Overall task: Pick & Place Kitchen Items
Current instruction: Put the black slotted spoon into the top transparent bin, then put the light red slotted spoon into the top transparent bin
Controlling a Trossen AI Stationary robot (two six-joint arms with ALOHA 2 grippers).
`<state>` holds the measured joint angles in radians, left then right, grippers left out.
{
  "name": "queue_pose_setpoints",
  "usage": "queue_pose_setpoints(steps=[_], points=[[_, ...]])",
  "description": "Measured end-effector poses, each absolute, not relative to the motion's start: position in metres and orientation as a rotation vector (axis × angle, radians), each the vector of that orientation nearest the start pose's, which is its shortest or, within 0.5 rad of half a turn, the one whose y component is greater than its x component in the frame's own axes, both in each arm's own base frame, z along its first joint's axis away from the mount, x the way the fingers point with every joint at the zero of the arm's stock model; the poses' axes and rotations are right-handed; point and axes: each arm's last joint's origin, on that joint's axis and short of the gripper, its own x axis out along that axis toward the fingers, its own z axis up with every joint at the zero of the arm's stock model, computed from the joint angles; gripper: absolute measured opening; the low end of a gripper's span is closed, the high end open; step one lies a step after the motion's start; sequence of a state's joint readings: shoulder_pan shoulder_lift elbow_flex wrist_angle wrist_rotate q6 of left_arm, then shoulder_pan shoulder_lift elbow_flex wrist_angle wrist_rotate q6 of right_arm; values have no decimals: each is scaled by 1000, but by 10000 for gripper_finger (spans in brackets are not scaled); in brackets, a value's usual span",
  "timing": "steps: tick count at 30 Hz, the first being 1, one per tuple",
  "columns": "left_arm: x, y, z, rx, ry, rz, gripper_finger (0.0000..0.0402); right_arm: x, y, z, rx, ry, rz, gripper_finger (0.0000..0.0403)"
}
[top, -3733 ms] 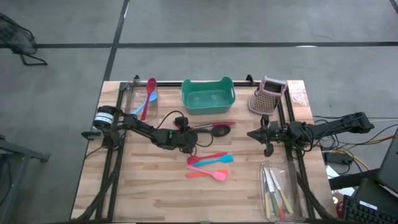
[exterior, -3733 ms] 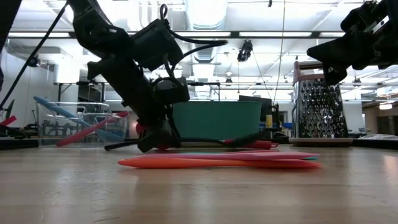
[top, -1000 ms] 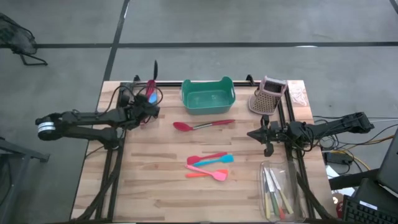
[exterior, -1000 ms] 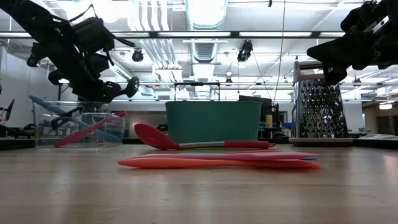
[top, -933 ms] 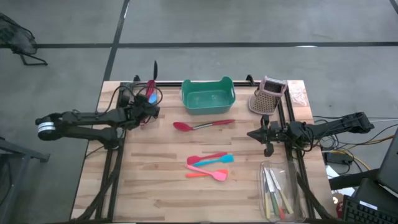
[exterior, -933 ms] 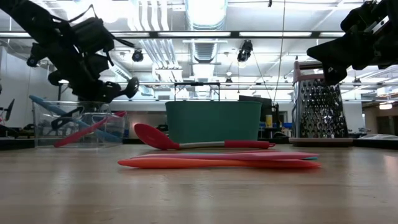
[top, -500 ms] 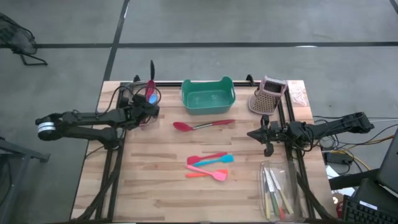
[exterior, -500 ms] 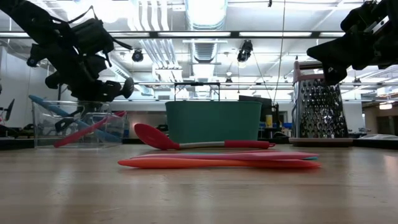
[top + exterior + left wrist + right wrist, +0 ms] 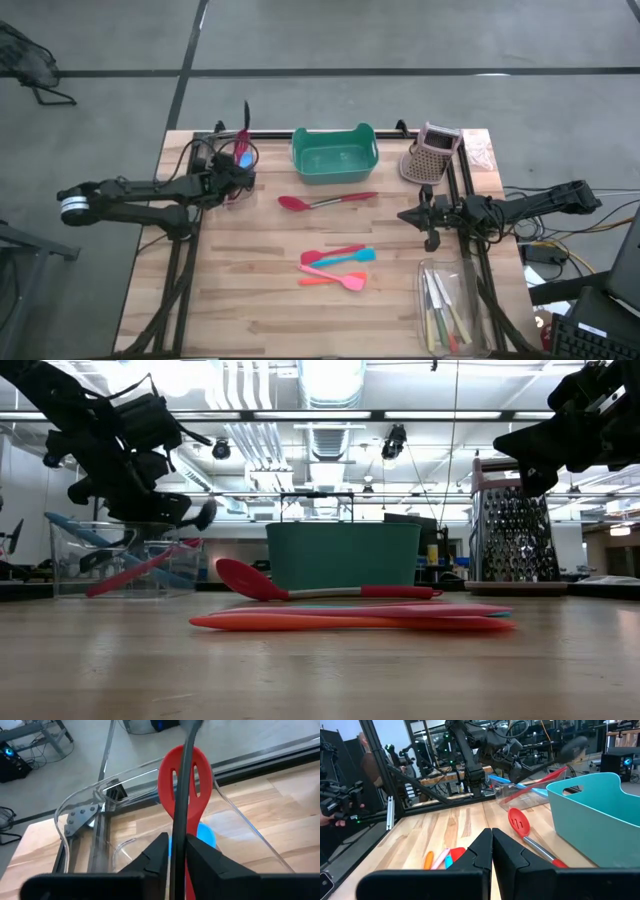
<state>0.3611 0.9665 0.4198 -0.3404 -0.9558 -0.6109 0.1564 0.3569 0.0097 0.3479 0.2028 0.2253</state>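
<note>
the right gripper (image 9: 491,845) has its dark fingers pressed together above the wooden table (image 9: 445,827). ahead lie a red slotted spoon (image 9: 527,836) beside the teal tub (image 9: 600,810), and orange, pink and blue spatulas (image 9: 442,857).

Two dark robot arms reach over one wooden table (image 9: 250,300). On it stand one teal tub (image 9: 334,153), one pinkish box grater (image 9: 430,152) and two clear bins (image 9: 218,160). One red slotted spoon (image 9: 320,201) lies at centre, with four small silicone spatulas (image 9: 338,266) below it.
</note>
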Motion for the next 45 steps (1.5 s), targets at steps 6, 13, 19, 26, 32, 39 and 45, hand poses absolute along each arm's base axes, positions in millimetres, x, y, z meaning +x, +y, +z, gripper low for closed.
queue_pose_setpoints(steps=[6, 13, 19, 26, 32, 39, 45], points=[[145, 80, 179, -209, 496, 1440, 103, 119, 13, 169, 225, -6, -46, 9], [145, 80, 180, -199, 501, 1434, 112, 119, 13, 169, 225, -6, -46, 9], [148, 79, 190, -183, 502, 1389, 112, 119, 13, 169, 225, -6, -46, 9], [160, 75, 211, -199, 484, 1228, 112, 119, 13, 169, 225, -6, -46, 9], [178, 58, 220, -128, 502, 878, 112, 119, 13, 169, 225, -6, -46, 9], [196, 34, 225, -125, 459, 393, 112, 119, 13, 169, 225, -6, -46, 9], [204, 31, 210, -81, 564, 364, 113, 119, 13, 169, 225, -6, -46, 9]])
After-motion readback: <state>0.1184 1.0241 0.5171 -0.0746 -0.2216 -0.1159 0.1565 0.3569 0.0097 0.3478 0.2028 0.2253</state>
